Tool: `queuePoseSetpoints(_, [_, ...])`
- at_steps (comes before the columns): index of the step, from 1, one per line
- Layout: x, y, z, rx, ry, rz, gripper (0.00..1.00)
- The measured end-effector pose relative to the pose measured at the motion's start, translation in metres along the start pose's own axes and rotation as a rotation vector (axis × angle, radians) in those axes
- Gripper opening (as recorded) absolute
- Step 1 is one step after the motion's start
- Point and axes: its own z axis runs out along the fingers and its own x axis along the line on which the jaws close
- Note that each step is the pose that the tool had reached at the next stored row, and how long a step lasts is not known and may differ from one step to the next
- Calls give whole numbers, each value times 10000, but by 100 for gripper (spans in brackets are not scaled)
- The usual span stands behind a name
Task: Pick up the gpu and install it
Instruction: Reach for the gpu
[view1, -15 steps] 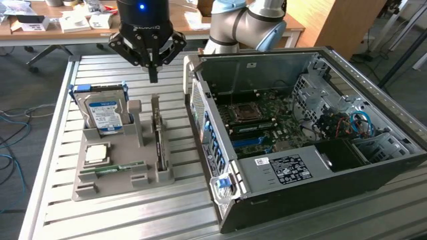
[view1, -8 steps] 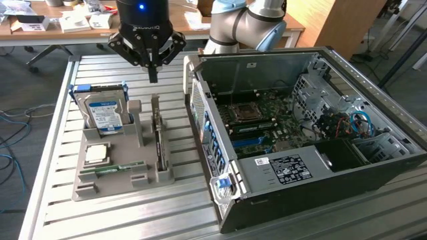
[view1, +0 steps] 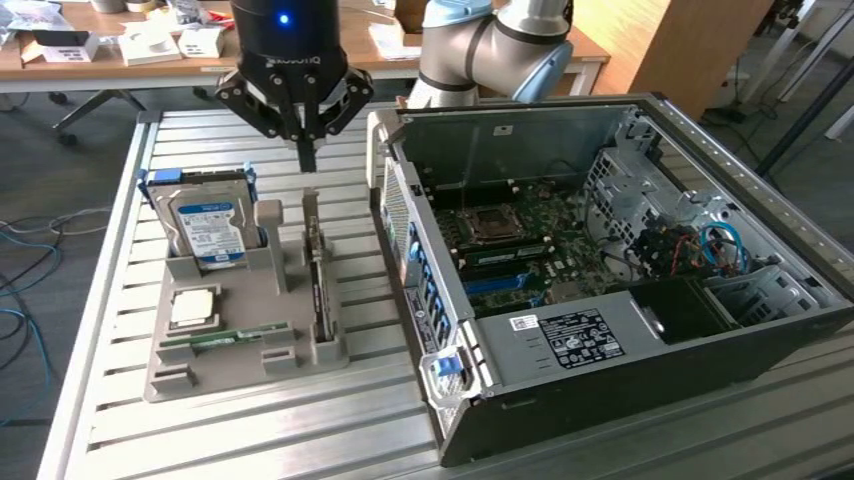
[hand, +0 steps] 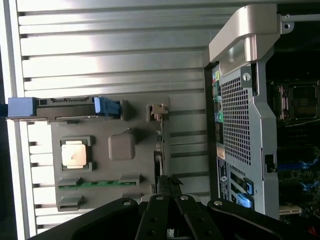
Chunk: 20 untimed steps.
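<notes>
The gpu (view1: 318, 272) is a thin dark card standing on edge in a slot of the grey holder tray (view1: 180, 378), on the side nearest the computer case. My gripper (view1: 307, 160) hangs above the card's far end, its fingers pressed together and holding nothing, with a clear gap down to the card. In the wrist view the gpu (hand: 160, 145) runs as a narrow line straight out from my shut fingertips (hand: 169, 184).
The open computer case (view1: 747, 200) lies on its side at the exterior view's right, with the motherboard (view1: 521, 250) exposed. The tray also carries a silver hard drive (view1: 207, 225), a processor chip (view1: 194, 305) and a green memory stick (view1: 227, 337). Everything rests on a slatted metal table (view1: 267, 430).
</notes>
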Motion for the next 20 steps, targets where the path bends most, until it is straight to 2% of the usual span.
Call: queuePoseSetpoints(20, [-1,-314,-10,0,0,0,11])
